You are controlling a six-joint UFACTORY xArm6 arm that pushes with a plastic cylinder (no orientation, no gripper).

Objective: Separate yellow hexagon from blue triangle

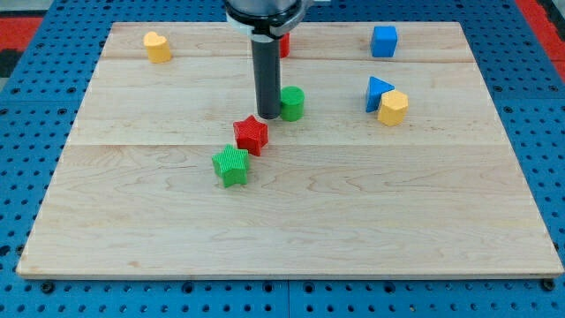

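Surface (291, 230) first: pale wood, with nothing on its nearest third as we look from the view's bottom. Moving up, the green star (231, 166) sits left of centre, and the red star (252, 134) is just above and to its right, the two close enough that they look to be touching at a corner. Next comes my tip (267, 117), planted just above and to the right of the red star, with the green cylinder (291, 103) right beside it on the view's right. The tool is a plain rod, so there is nothing on it to spread or press together, and it is pinching nothing.

Now the pair that matters. Over on the view's right, the yellow hexagon (393, 108) is snug against the blue triangle (378, 93), sitting at the triangle's lower right and touching it. So the separation is not done, and my tip is well apart from both. What's left, as I judge it, is the whole job: cross to the right, get in beside the hexagon and push it clear.

Farther back, a blue cube (384, 41) sits near the top right, another yellow block (157, 47) at top left, and a red block (283, 44) peeks out behind the rod, mostly hidden.
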